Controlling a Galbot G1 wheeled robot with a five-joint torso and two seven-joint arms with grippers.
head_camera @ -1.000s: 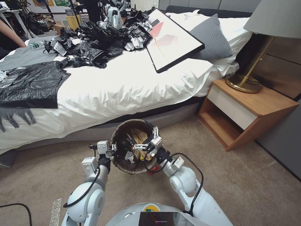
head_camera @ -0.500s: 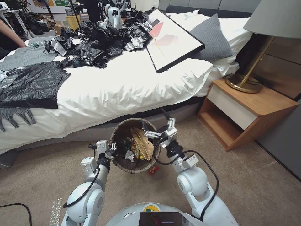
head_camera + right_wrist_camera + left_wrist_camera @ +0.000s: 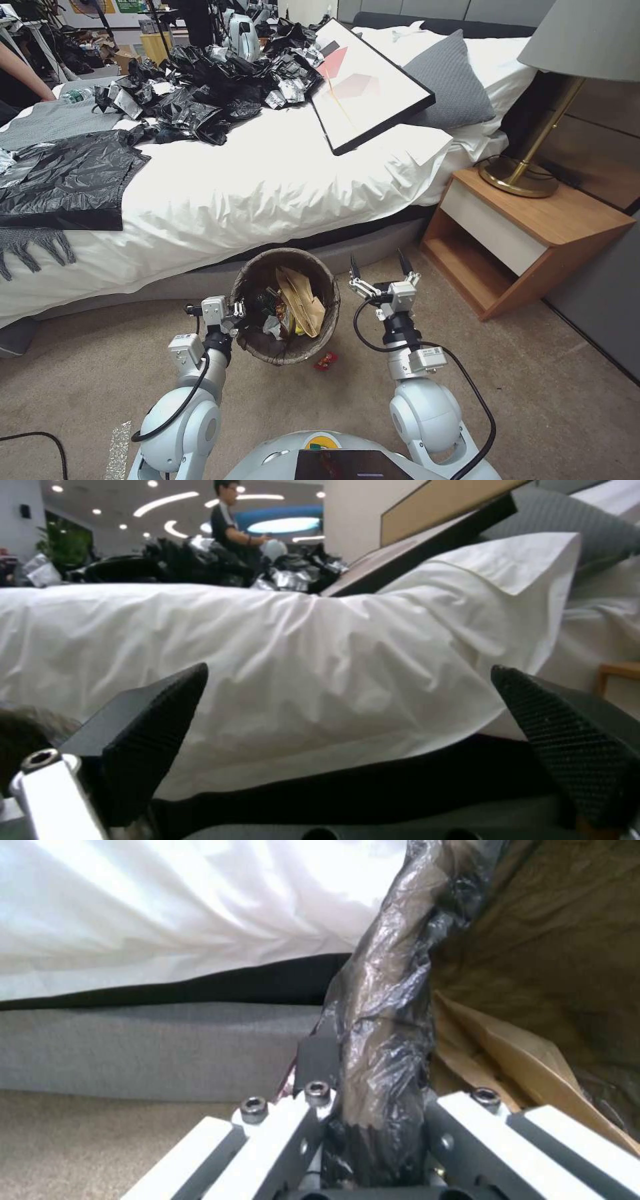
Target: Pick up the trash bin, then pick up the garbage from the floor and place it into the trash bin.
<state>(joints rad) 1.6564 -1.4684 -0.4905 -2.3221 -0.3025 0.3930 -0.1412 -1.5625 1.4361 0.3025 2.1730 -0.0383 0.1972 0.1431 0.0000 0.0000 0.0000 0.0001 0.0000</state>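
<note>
On the left, left gripper stays clamped on the bagged rim of the small round dark-lined trash bin, held above the carpet. Inside: brown paper scrap, wrappers. To its right, right gripper has withdrawn, fingers spread, empty; likely a drop made. Small red wrapper remains on the floor.

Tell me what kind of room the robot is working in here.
Most likely a bedroom, perhaps a mock-up one: a bed with white bedding and a grey pillow, a wooden nightstand carrying a lamp, and carpet underfoot.
</note>
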